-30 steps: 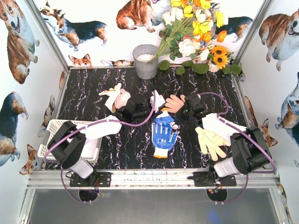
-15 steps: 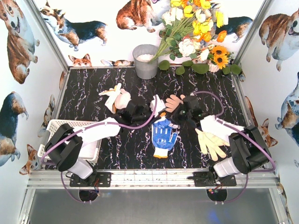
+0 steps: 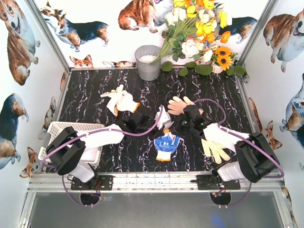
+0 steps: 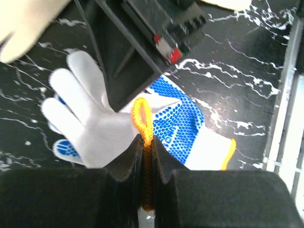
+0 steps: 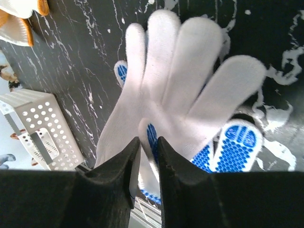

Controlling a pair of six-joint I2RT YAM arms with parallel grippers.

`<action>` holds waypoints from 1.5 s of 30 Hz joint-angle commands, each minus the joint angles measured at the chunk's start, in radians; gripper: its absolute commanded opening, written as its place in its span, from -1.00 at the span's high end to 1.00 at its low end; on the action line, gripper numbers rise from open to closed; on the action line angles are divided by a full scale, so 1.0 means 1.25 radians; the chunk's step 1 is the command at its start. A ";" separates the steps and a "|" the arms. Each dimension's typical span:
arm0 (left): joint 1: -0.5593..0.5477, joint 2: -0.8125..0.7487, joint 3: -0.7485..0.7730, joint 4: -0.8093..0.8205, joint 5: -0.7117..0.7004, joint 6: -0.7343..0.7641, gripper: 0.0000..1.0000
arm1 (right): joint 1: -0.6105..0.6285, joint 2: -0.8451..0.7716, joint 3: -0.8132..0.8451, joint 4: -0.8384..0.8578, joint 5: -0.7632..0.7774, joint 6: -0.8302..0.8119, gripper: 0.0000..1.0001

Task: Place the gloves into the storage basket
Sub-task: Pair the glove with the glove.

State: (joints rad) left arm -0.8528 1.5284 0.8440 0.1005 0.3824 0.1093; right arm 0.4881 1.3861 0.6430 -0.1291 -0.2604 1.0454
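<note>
The black marbled table (image 3: 95,85) fills the floor of the cell, with corgi-print walls around it. At its far edge a bunch of white and yellow flowers (image 3: 199,28) leans beside a grey metal bucket (image 3: 148,61). The storage basket (image 3: 57,127) sits at the near left, well apart from the gloves, and the left arm's white link lies across much of it. Both arms reach inward and meet near the table's middle, over the blue-dotted glove (image 3: 166,144), hiding its upper part from above. A cream glove with an orange cuff (image 3: 121,100) lies to the far left of them, a peach glove (image 3: 178,104) lies just beyond the right wrist, and a cream-yellow glove (image 3: 214,149) lies partly under the right arm. The left gripper (image 4: 144,142) is clenched on a second, white-side-up glove's orange-yellow cuff edge, which loops up out of the closed jaws. The right gripper (image 5: 148,142) has its jaws a narrow slit apart with white glove fabric showing in the gap; whether it pinches that fabric cannot be told.
</note>
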 commanded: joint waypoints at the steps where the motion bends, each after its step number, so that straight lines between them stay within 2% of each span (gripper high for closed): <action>1: -0.021 -0.025 -0.032 0.008 0.033 -0.056 0.96 | 0.006 -0.064 -0.029 -0.026 0.044 -0.021 0.49; 5: -0.035 -0.035 -0.057 0.007 0.010 -0.076 0.70 | 0.007 -0.103 -0.084 -0.001 0.030 0.015 0.28; 8: -0.040 -0.051 -0.087 0.012 -0.013 -0.084 0.61 | 0.007 -0.135 -0.114 0.019 0.033 0.045 0.19; 13: -0.046 -0.075 -0.128 0.028 -0.044 -0.102 0.55 | 0.007 -0.160 -0.115 -0.011 0.062 0.036 0.10; 18: -0.056 -0.091 -0.157 0.040 -0.072 -0.114 0.51 | 0.004 -0.131 -0.065 -0.085 0.085 -0.014 0.04; 24: -0.074 -0.084 -0.164 0.055 -0.102 -0.126 0.61 | -0.058 -0.087 0.023 -0.163 0.079 -0.118 0.00; 29: -0.091 -0.082 -0.165 0.087 -0.120 -0.151 0.69 | -0.071 -0.038 0.058 -0.190 0.089 -0.170 0.00; 36: -0.101 -0.085 -0.166 0.093 -0.123 -0.171 0.91 | -0.063 0.085 0.139 -0.225 0.058 -0.241 0.09; 45: -0.104 -0.080 -0.154 0.076 -0.128 -0.172 0.95 | -0.011 0.214 0.238 -0.286 0.119 -0.293 0.15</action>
State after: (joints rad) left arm -0.9718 1.4300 0.6426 0.1810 0.2283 -0.0998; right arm 0.4465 1.5974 0.8639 -0.4484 -0.1703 0.7341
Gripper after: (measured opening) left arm 0.038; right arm 0.443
